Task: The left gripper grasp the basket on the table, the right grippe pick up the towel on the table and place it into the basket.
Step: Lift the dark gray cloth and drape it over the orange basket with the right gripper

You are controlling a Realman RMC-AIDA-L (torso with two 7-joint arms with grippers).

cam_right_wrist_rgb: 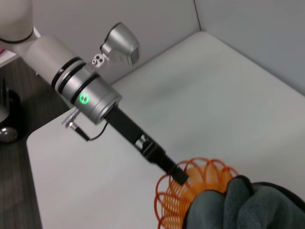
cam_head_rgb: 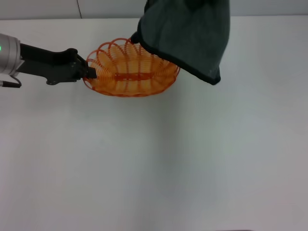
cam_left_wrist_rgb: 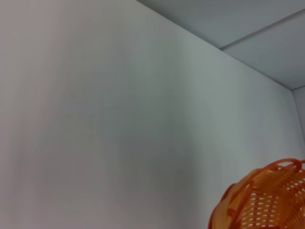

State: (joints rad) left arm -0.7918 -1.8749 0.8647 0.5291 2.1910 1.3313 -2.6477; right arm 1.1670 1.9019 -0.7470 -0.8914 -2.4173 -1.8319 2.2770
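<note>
The orange wire basket (cam_head_rgb: 126,76) (cam_left_wrist_rgb: 267,202) (cam_right_wrist_rgb: 170,202) is held above the white table (cam_head_rgb: 154,168) at the far left of centre. My left gripper (cam_head_rgb: 90,73) (cam_right_wrist_rgb: 179,174) reaches in from the left and is shut on the basket's left rim. The dark grey-green towel (cam_head_rgb: 187,36) (cam_right_wrist_rgb: 248,205) hangs in the air above the basket's right half, with its lower corner drooping just past the right rim. The towel runs up out of the head view to my right gripper, which holds it from above; the fingers themselves do not show.
The table's near-left corner and edge (cam_right_wrist_rgb: 35,157) show in the right wrist view, with dark floor (cam_right_wrist_rgb: 14,191) beyond. A grey wall (cam_head_rgb: 48,8) runs behind the table's far edge. Bare white table spreads in front of and to the right of the basket.
</note>
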